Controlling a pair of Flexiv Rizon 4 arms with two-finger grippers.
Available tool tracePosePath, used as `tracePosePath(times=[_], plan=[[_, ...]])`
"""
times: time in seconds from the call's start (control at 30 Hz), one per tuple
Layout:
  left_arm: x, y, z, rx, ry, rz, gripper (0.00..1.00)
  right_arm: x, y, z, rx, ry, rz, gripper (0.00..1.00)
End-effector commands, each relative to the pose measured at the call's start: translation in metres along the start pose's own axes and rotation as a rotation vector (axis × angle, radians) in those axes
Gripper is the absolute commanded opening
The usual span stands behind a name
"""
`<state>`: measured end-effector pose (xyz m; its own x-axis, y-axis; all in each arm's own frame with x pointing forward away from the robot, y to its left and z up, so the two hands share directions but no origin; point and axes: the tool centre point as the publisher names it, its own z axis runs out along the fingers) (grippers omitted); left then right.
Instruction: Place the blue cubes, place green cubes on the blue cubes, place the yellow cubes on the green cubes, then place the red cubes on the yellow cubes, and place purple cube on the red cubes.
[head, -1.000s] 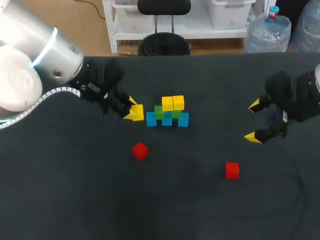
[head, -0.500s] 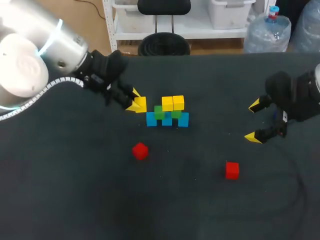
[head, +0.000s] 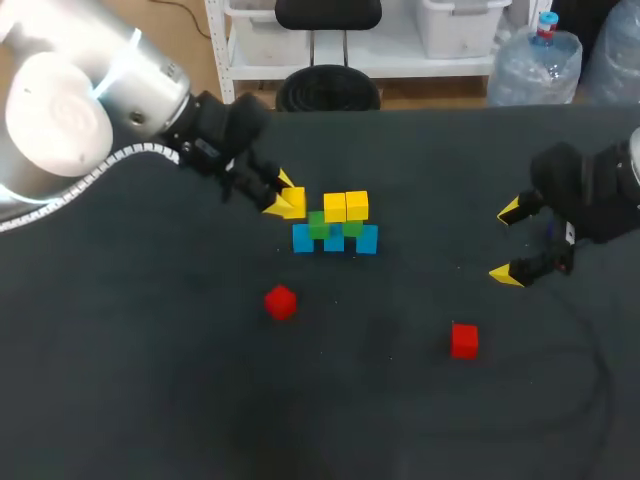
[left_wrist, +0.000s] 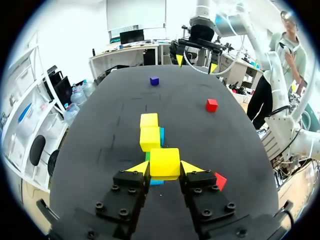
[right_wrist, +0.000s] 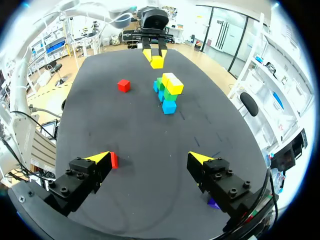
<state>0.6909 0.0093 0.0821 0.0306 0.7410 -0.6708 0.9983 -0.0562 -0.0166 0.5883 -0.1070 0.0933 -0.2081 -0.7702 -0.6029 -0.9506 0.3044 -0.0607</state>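
Observation:
My left gripper (head: 286, 200) is shut on a yellow cube (head: 294, 201) and hovers just left of the stack, at the level of its top row. The stack has three blue cubes (head: 334, 241) at the bottom, two green cubes (head: 319, 225) on them and two yellow cubes (head: 346, 206) on top. In the left wrist view the held yellow cube (left_wrist: 164, 162) sits between the fingers, the stack's yellow cubes (left_wrist: 149, 137) just ahead. One red cube (head: 281, 301) lies in front of the stack, another red cube (head: 464, 340) further right. My right gripper (head: 509, 243) stands open at the right, holding nothing. The purple cube (left_wrist: 154, 80) lies near it.
In the right wrist view the nearer red cube (right_wrist: 114, 160) lies close beside one finger of the right gripper (right_wrist: 150, 159), and the purple cube (right_wrist: 213, 203) peeks out beneath the other. Dark table (head: 150, 380) surface stretches in front of the stack.
My left gripper has carried the yellow cube to the right, closer to the stack. The right arm has kept still.

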Motion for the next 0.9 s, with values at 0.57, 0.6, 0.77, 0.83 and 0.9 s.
tracePosePath(times=[0.57,0.6,0.77,0.83,0.9], plan=[[-0.003,0.007,0.02,0.049,-0.029,0.031,0.0,0.001,-0.001,0.0,-0.003,-0.004,-0.001,1.0],[-0.003,0.007,0.021,0.05,-0.028,0.031,0.0,0.001,-0.001,0.0,-0.003,-0.004,-0.001,1.0],[-0.002,0.009,0.022,0.053,-0.025,0.033,0.0,0.001,-0.001,0.0,-0.003,-0.004,-0.001,1.0],[-0.002,0.009,0.023,0.054,-0.023,0.032,0.0,0.001,-0.001,0.0,-0.003,-0.004,-0.001,1.0],[-0.001,0.01,0.023,0.054,-0.02,0.032,0.0,0.001,-0.001,0.0,-0.003,-0.004,-0.001,1.0]])
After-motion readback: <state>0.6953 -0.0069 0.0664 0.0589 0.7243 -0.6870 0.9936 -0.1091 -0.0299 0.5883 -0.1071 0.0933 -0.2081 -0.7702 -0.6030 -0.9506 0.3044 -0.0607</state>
